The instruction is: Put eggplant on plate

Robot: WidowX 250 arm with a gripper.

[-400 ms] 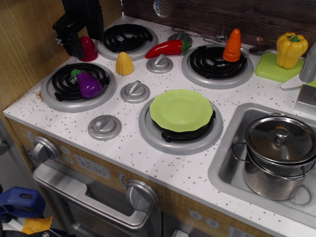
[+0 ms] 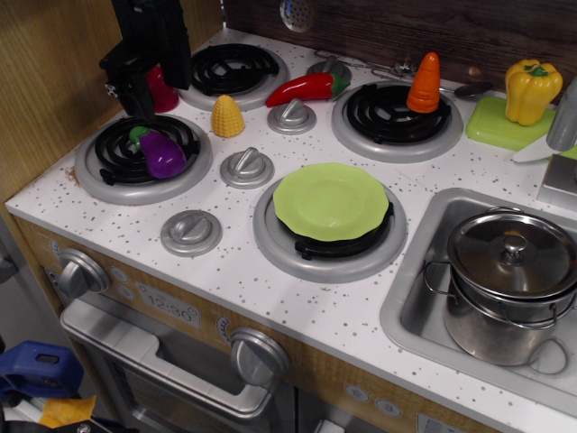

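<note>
The purple eggplant [image 2: 162,153] with a green stem cap lies on the front-left burner [image 2: 101,176]. The light-green round plate [image 2: 331,200] sits empty on the front-middle burner, to the right of the eggplant. My black gripper [image 2: 135,97] hangs at the back left, just above the far edge of the eggplant's burner and clear of the eggplant. Its fingers look apart and hold nothing.
A yellow corn [image 2: 227,116], a red chili pepper [image 2: 304,88] and an orange carrot [image 2: 425,83] lie around the back burners. A red object [image 2: 162,90] sits partly hidden behind the gripper. A yellow bell pepper [image 2: 530,90] stands on a green board. A lidded steel pot [image 2: 509,280] fills the sink.
The gripper has shifted slightly down and toward the front-left burner, covering more of the red object behind it. The eggplant and plate have not moved.
</note>
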